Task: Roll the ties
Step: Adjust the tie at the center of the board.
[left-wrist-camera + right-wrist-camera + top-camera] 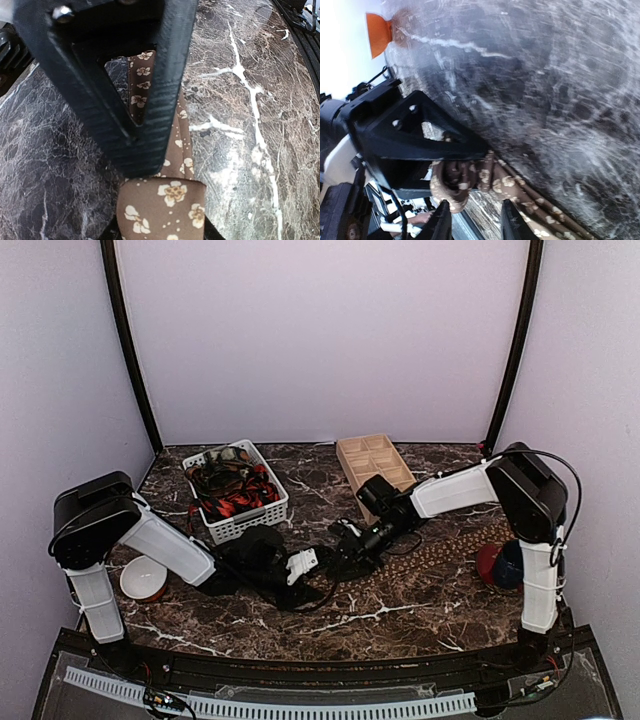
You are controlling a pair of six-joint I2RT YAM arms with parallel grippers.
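Fabric this soft and light will slump and slip. Left claw (161,232) stands part open around the tie (165,200), right claw (476,220) stands parted beside its rolled end — I'd grip there.

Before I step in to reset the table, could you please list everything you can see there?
brown floral tie: one, brown with tan flowers, lying across mid-table, one end rolled
other ties: several, mostly red-and-black, piled in the basket
basket: one, white, back left
divided tray: one, pale wood, back centre
white bowl: one, white, left edge
red bowl: one, red, right edge
blue bowl: one, dark blue, beside the red one
table: one, dark brown marble with white veins
left arm, right arm: two, white and black, reaching to mid-table
left pincer: black, part open around the rolled end
right pincer: black, open beside the roll
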